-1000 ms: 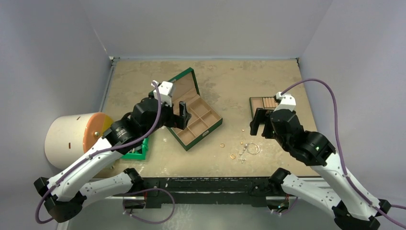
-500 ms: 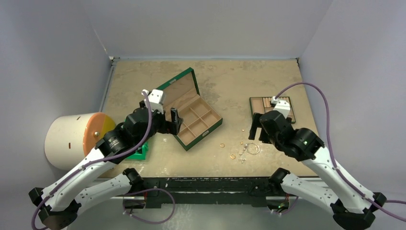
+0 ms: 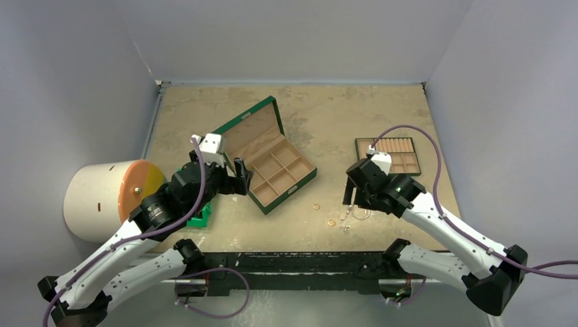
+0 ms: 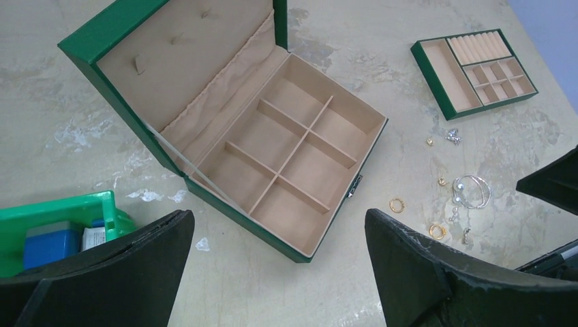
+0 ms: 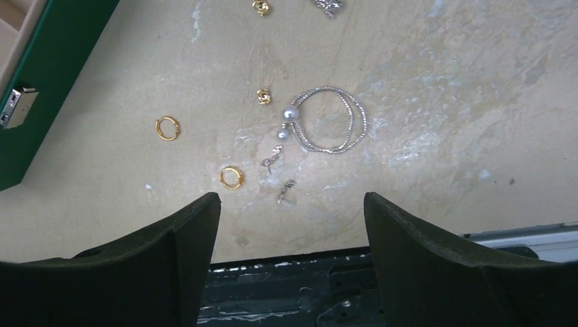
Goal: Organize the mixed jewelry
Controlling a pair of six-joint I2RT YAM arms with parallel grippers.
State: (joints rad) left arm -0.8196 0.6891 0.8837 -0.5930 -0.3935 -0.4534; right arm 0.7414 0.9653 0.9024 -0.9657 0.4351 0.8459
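"Right gripper (image 5: 290, 204) first: what is it doing?"

"It hangs open, fingers spread wide with nothing between them, low over the jewelry (image 3: 331, 222) on the bare table just off the latch corner of the green box (image 3: 253, 195)."

"Can you tell the pieces apart from above?"

"Hardly. The top camera gives me specks and one thin loop. My right wrist camera sorts them out. Two gold rings (image 5: 167, 127) lie nearest the box's latch (image 5: 12, 107). Beyond them are a gold stud (image 5: 263, 96) and a beaded silver bracelet (image 5: 330, 119) carrying a pearl (image 5: 290, 115). Two tiny silver bits (image 5: 285, 192) sit just ahead of my fingertips. None of them is touched."

"And the left gripper (image 4: 277, 221)?"

"Open too, hovering at the box's left end wall, on the side away from the jewelry. Its camera looks down into the box: lid tipped back, six tan compartments. It also catches the small tray (image 4: 439, 88) past the box's far corner, and blue things in the green bin (image 4: 102, 202) beside the hinge end."

"Anything only the top view shows?"

"Both my arms at once, and the white drum (image 3: 92, 197) with the orange face, well beyond the bin from the box."
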